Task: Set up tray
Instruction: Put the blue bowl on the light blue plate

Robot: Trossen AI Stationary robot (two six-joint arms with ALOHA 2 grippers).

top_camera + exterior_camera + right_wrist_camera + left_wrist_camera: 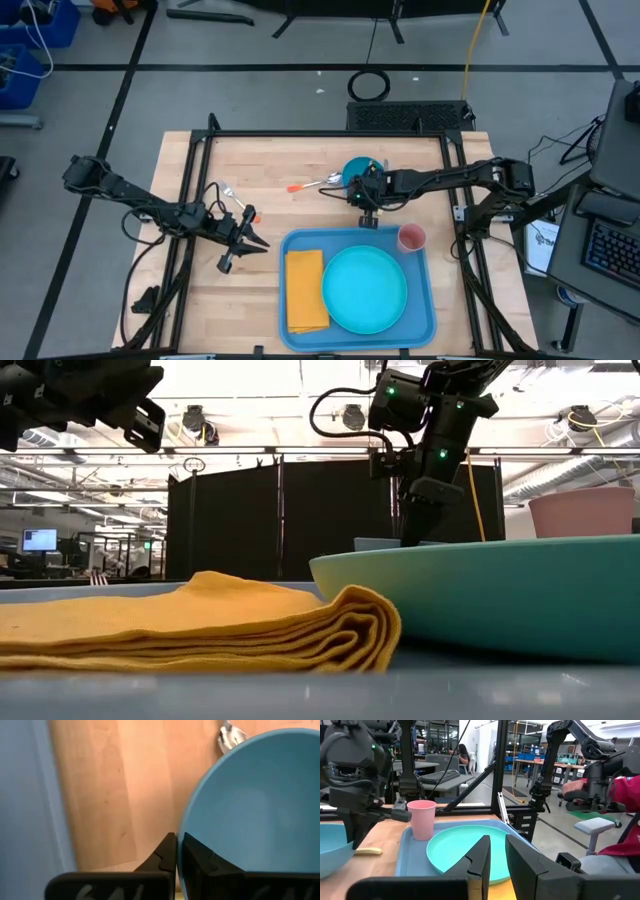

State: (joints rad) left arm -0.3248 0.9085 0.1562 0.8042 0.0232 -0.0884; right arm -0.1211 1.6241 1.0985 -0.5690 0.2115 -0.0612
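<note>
The blue tray lies at the near middle of the table. On it are a folded yellow napkin, the round turquoise plate and a pink cup, which also show in the left wrist view as plate and cup. A blue bowl sits just beyond the tray's far edge. My right gripper is shut on the bowl's rim and points down in the low view. My left gripper hovers open left of the tray, touching nothing. My right gripper holds the blue bowl by its rim on the side toward the tray, with one finger inside the bowl and one outside. The fingers come from above, pointing down. Whether the bowl is off the table I cannot tell.
A spoon with an orange handle lies on the wood left of the bowl; its head shows in the right wrist view. A fork with an orange handle lies near my left arm. Bare wood stretches between the left gripper and the tray.
</note>
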